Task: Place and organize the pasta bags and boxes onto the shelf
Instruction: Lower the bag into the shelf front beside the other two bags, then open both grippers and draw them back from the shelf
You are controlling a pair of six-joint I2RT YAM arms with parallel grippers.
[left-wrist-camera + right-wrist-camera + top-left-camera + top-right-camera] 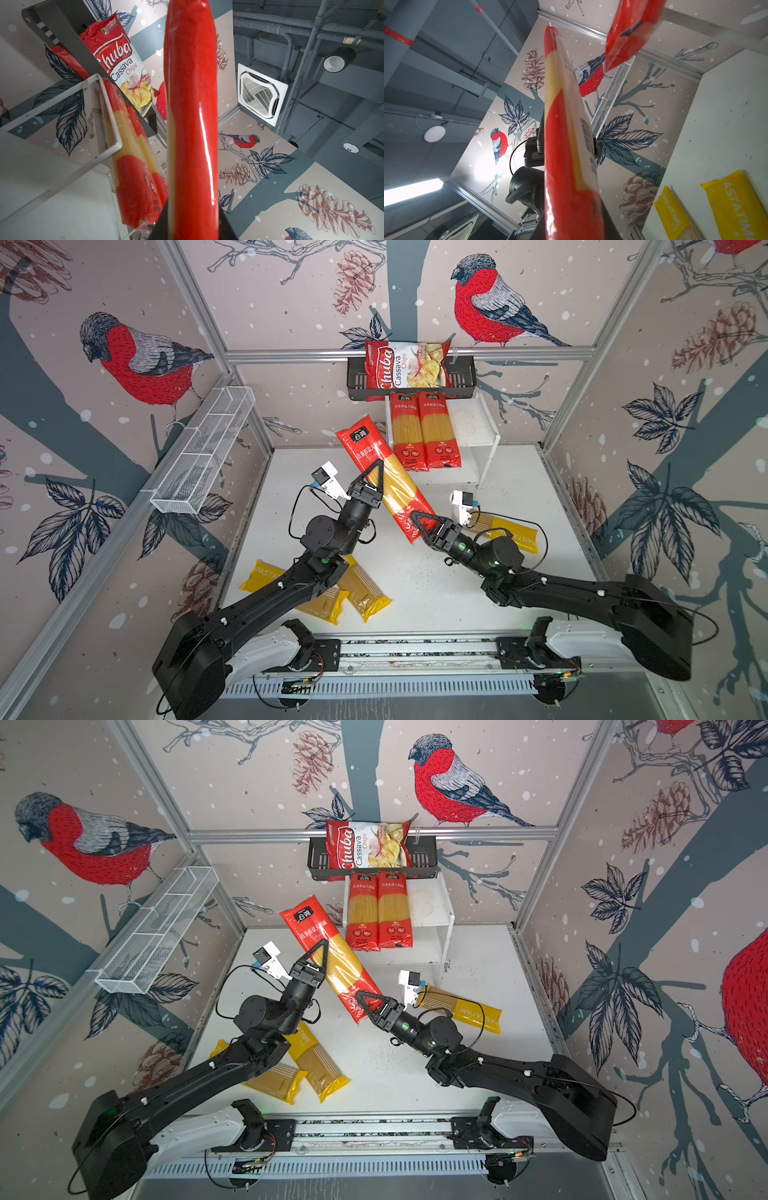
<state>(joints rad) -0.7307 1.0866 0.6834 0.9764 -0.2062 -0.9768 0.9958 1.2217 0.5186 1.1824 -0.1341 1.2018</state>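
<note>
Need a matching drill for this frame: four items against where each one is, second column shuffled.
1. chips bag
2. tilted red pack
3. paired red packs
4. yellow packs

A. on the shelf top board
B. on the table
C. in the black basket
D. lifted, in left gripper and right gripper

Pairs: 1-C, 2-D, 3-A, 4-B

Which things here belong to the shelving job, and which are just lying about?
Job: held red pack; shelved red packs; shelf.
Lying about: yellow packs; chips bag; black basket; wire basket.
</note>
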